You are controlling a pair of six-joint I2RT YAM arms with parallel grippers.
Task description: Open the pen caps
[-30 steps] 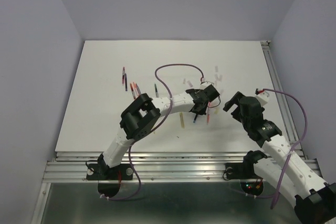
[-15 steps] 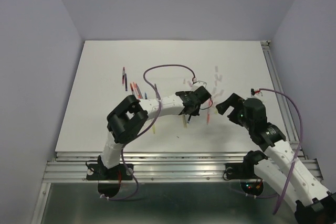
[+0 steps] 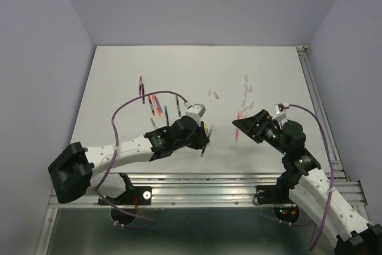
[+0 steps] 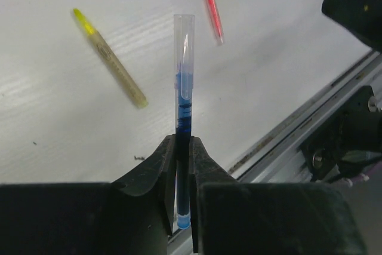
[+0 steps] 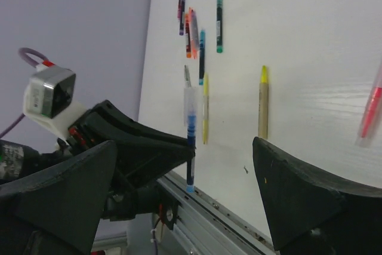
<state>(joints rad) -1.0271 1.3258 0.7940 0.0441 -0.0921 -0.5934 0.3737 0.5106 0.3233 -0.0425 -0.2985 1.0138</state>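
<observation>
From the overhead camera I see my left gripper reaching over the near part of the white table. It is clenched on a thin blue pen that sticks out past the fingers at both ends. My right gripper sits just to its right, apart from it, with jaws spread wide toward the pen and nothing between them. A cluster of coloured pens lies on the table's left half, well apart from both grippers.

On the left wrist camera the two fingers press the blue pen's barrel from either side, with no gap but the pen itself. The pen stands straight up the frame. Its clear cap is seated on the far end, beyond the fingertips, and touches nothing else. On the table beyond lie a yellow pen and a pink-red pen. The dark tip of a right gripper finger shows in the upper right corner.

On the right wrist camera my own fingers frame the view at lower left and lower right, wide apart and empty. Between them, further off, the left gripper holds the blue pen upright. The clear cap is at the top and the pen's lower end is in front of the metal rail. The cap touches neither right finger.
</observation>
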